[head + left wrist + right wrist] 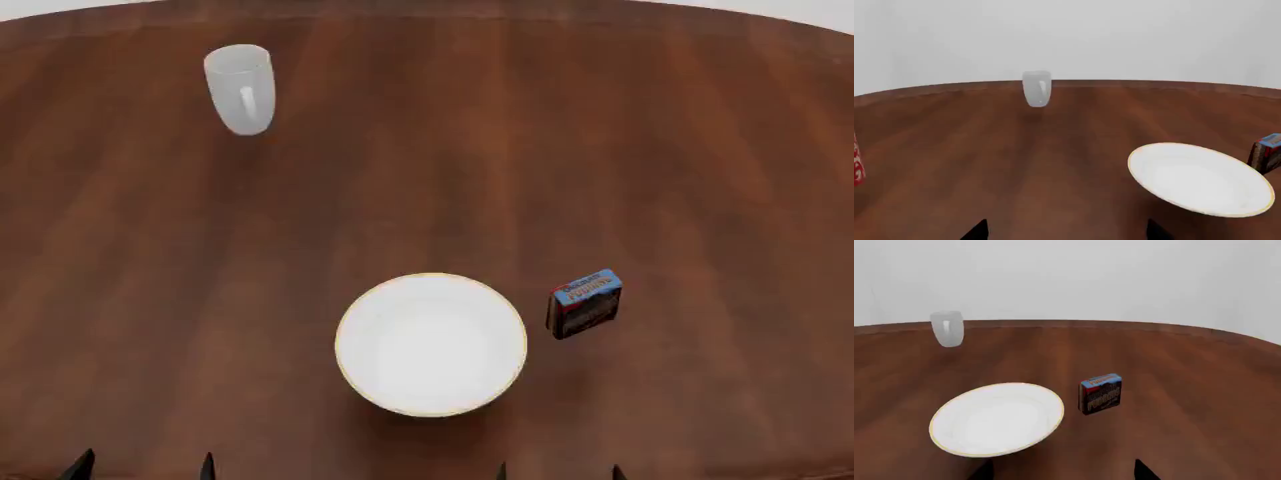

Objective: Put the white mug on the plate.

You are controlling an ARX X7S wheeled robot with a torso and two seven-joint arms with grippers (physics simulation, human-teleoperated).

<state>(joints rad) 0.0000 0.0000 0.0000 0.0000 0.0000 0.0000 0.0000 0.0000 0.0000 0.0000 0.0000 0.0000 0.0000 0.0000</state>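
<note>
The white mug (240, 88) stands upright at the far left of the brown table, handle facing me; it also shows as the mug (1035, 88) and the mug (947, 328) near the table's far edge. The plate (430, 343), white with a thin yellow rim, lies bare at the near middle. My left gripper (143, 468) is open at the near edge, left of the plate (1201, 179) and far from the mug. My right gripper (559, 471) is open just right of the plate (997, 418). Only the fingertips of either gripper show, with nothing between them.
A small blue box (585, 303) stands upright just right of the plate, also seen as the box (1101, 393) and the box (1266, 152). A red object with white marks (857, 160) peeks in at the left wrist view's edge. The wooden table (667, 150) ends in a curved far edge.
</note>
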